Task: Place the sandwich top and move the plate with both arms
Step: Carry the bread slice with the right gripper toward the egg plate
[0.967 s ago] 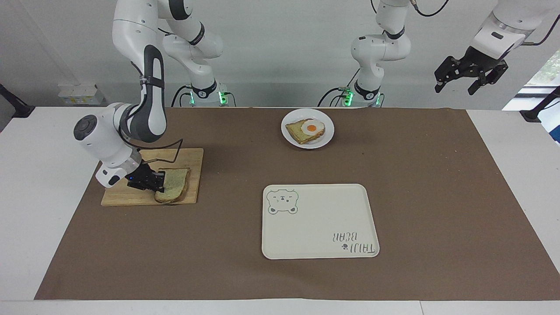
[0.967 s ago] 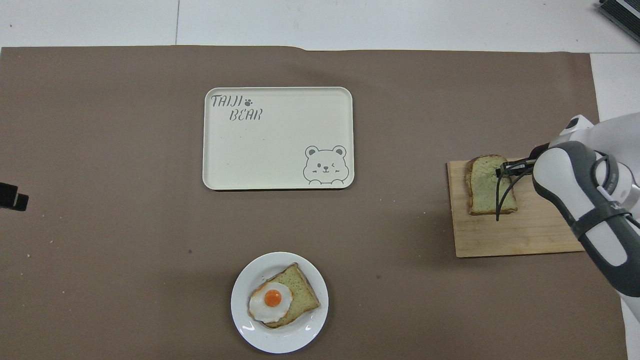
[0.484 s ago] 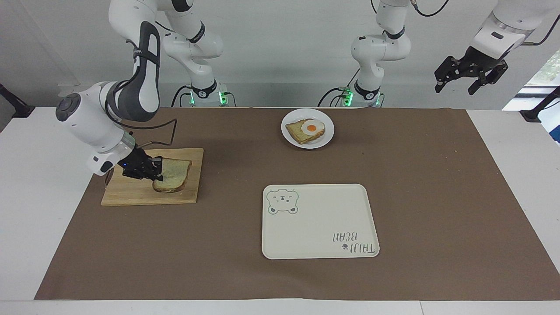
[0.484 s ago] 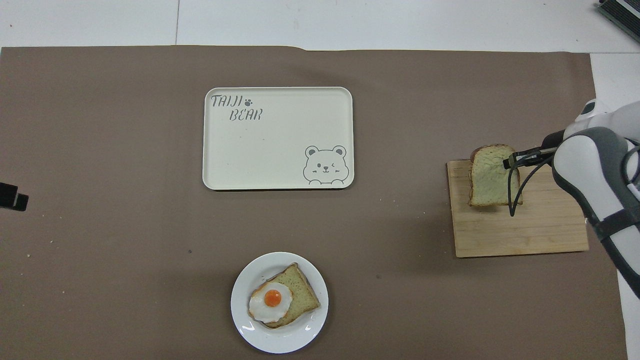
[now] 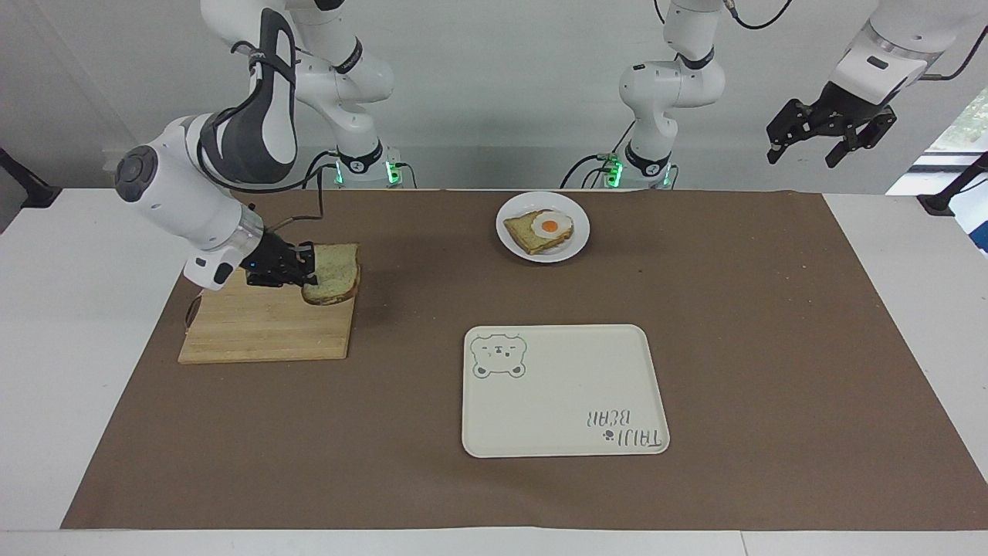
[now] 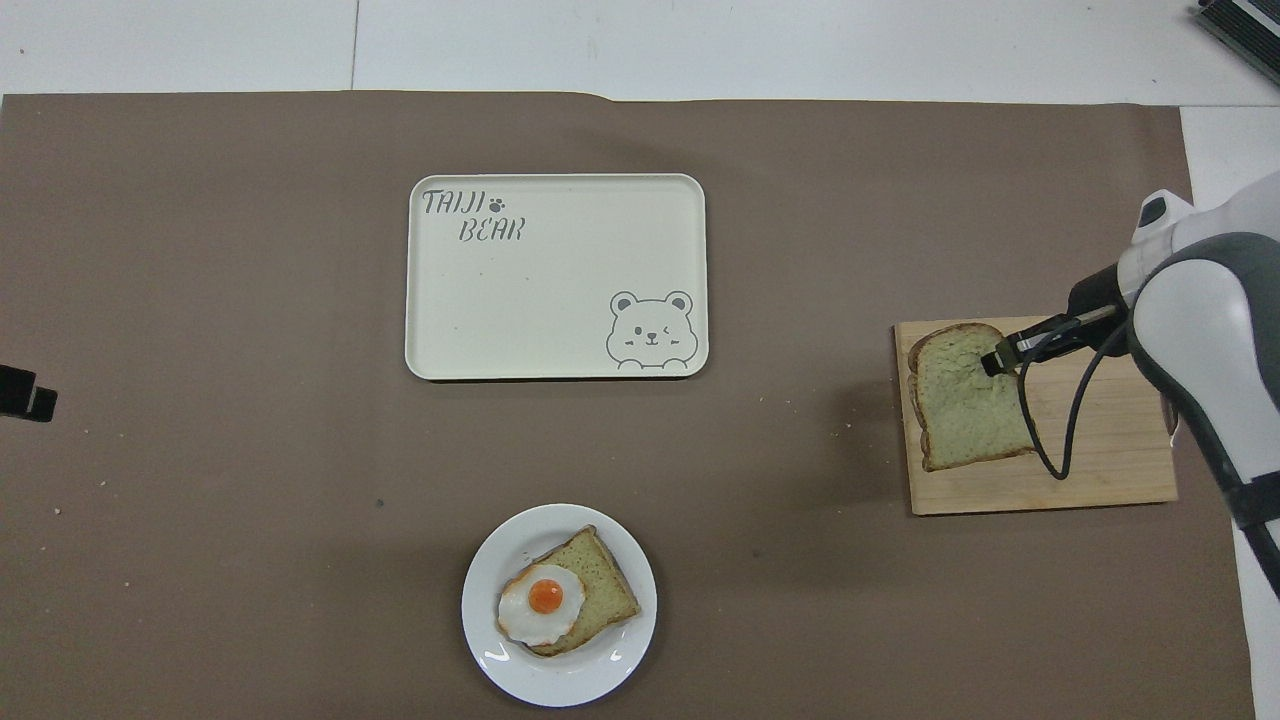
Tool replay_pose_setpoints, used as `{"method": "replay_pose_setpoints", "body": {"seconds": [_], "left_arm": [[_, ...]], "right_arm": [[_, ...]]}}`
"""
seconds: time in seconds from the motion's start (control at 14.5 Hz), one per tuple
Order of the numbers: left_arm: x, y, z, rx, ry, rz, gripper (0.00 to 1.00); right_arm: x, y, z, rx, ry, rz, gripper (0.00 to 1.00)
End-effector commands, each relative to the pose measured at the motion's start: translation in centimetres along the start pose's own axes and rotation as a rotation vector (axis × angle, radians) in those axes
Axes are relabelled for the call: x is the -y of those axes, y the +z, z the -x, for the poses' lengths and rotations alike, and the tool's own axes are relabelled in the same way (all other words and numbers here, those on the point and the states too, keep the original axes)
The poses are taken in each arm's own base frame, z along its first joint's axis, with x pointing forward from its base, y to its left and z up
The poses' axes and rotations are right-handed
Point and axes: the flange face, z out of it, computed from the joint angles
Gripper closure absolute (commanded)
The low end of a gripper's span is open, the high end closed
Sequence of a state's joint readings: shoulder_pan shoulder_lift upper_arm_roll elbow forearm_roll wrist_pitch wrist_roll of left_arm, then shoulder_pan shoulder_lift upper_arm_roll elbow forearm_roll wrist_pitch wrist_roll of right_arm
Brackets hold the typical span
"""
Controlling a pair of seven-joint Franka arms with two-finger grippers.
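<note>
Wooden board below, bread slice lifted clear for the trip to the plate.

Over the cutting board (image 5: 266,328), at the right arm's end of the table, the right gripper (image 5: 301,272) is clenched on one edge of the sandwich top (image 5: 333,283), holding it flat so it can land squarely. From that board toward the left arm's end sits the plate (image 5: 575,243), bearing the egg toast (image 5: 540,229) that awaits its lid; the tray (image 5: 563,390) lies farther from the robots. The left gripper (image 5: 830,135) waits high, fingers spread, likely for the two-armed plate move.
</note>
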State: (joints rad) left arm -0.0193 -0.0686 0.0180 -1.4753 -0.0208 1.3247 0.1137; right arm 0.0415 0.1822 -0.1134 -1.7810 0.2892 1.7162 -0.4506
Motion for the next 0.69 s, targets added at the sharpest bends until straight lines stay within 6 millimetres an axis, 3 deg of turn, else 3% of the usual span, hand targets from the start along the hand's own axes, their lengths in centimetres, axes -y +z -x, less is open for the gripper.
{"method": "replay_pose_setpoints", "body": {"seconds": [0.0, 0.41, 0.62], "left_arm": [[0.0, 0.0, 0.8, 0.005, 0.006, 0.000, 0.00], [0.1, 0.0, 0.9, 0.005, 0.005, 0.001, 0.00], [0.1, 0.0, 0.9, 0.005, 0.005, 0.001, 0.00]], "right_arm": [[4.4, 1.4, -0.2, 0.038, 0.022, -0.015, 1.00], [19.2, 5.9, -1.9, 0.044, 0.114, 0.045, 1.00], [27.7, 10.0, -2.1, 0.002, 0.134, 0.072, 1.00]]}}
